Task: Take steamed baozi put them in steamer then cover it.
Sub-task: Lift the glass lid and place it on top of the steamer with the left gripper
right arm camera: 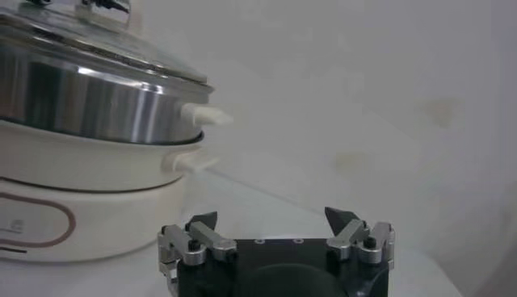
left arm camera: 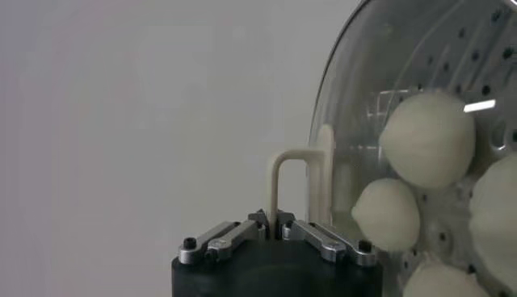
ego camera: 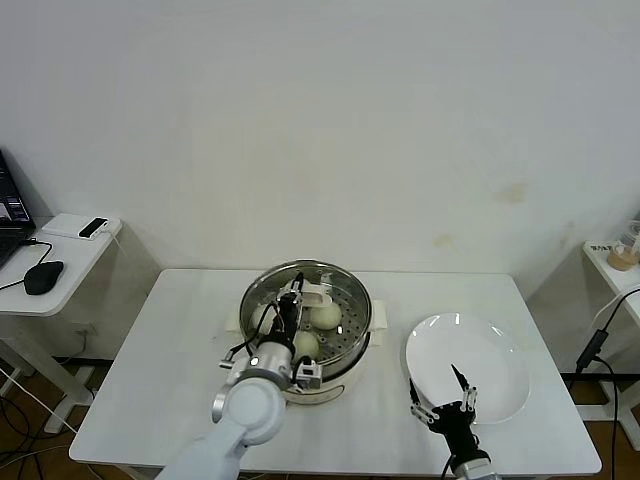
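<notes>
The steamer (ego camera: 348, 352) stands mid-table, a shiny steel pot (right arm camera: 89, 105) on a cream-white base. The glass cover (ego camera: 335, 282) lies over its top; in the right wrist view its rim (right arm camera: 121, 50) runs along the pot's edge. My left gripper (ego camera: 291, 308) reaches in from the near side and is shut on the cover's cream handle (left arm camera: 283, 173), its fingertips pinching one leg. Through the glass I see steamed baozi (ego camera: 325, 317) on the perforated tray, three in the head view and several in the left wrist view (left arm camera: 426, 137). My right gripper (ego camera: 441, 394) is open and holds nothing.
A white plate (ego camera: 480, 365) sits right of the steamer, with the right gripper at its near-left edge. A side table (ego camera: 60, 255) with a mouse and laptop stands far left. A shelf and a hanging cable (ego camera: 598, 345) are at the far right.
</notes>
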